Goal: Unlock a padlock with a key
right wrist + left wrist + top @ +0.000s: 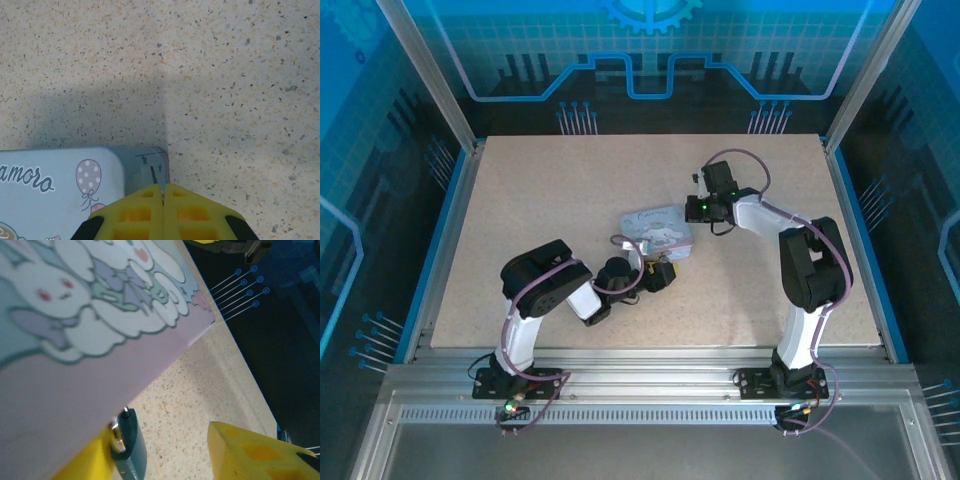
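My left claw (160,447) stood spread around the padlock (128,442) beside the tin (75,385). It looked small, hard and slippery, best squeezed across its body. My right claw (162,192) pinched the thin key (153,175).

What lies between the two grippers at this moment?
The cartoon-printed tin lies between the left gripper and the right gripper, which pinches the key; the top view shows it. The padlock sits beside the tin, by the left gripper.
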Controlling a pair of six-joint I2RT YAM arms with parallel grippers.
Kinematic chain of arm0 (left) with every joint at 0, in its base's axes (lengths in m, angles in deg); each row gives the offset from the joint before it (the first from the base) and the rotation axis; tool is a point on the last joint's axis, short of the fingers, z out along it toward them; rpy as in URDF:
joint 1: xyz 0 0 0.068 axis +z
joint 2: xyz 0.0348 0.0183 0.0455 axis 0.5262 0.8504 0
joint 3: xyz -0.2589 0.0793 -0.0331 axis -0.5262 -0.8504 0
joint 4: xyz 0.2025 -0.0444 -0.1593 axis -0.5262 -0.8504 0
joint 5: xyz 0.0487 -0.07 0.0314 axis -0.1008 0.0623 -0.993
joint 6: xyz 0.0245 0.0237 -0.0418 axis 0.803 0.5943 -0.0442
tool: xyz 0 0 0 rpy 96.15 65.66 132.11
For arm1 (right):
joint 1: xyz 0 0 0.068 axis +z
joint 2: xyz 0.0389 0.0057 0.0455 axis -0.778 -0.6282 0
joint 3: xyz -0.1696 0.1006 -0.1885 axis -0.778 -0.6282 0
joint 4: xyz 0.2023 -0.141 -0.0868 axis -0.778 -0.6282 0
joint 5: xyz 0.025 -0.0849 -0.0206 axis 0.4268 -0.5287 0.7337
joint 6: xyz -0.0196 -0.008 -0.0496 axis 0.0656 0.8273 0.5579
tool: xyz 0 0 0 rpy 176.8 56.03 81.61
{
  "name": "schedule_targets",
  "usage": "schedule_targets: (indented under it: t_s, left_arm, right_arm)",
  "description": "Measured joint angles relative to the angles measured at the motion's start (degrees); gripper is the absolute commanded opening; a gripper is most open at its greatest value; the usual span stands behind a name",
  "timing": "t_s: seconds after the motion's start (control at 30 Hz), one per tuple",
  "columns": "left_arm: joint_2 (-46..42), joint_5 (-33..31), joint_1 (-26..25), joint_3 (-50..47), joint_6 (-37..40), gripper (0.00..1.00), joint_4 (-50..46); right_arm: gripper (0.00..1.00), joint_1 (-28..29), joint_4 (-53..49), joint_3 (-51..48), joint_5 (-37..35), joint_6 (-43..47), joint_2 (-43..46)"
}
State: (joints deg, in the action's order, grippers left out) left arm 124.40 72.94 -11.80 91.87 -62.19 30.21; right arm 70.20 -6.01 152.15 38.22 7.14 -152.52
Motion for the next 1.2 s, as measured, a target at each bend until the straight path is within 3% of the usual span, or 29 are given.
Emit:
schedule_targets:
  t_s: [0.37, 0.47, 0.5, 0.57, 0.67, 1.03, 1.2]
  left_arm:
    - [-1.5, 0.6, 2.0, -1.0, -0.2, 0.19, -2.6]
    - [-2.3, 0.7, 2.3, -1.0, 0.3, 0.17, -4.4]
    - [-2.4, 0.9, 2.4, -1.0, 0.5, 0.19, -4.9]
    - [-2.7, 1.3, 2.6, -0.8, 0.8, 0.35, -5.7]
    - [-2.9, 1.9, 2.6, -0.6, 0.7, 0.41, -6.5]
    - [-2.4, 4.3, 2.7, 2.0, -1.2, 0.55, -7.4]
    - [-1.8, 4.3, 2.7, 2.6, -2.4, 0.52, -6.9]
  right_arm:
    - [0.00, 0.1, 0.0, -1.4, 0.0, 0.0, 1.0]
    - [0.00, 0.3, -0.1, -1.6, 0.0, 0.0, 1.5]
    - [0.00, 0.3, 0.0, -1.7, 0.0, 0.0, 1.7]
    - [0.00, 0.4, -0.1, -1.8, 0.1, 0.0, 2.2]
    - [0.00, 0.4, 0.0, -1.9, 0.3, 0.0, 2.5]
    - [0.00, 0.5, 1.7, -3.4, 1.1, -0.3, 2.5]
    - [0.00, 0.5, 2.4, -3.7, 1.3, -0.5, 2.5]
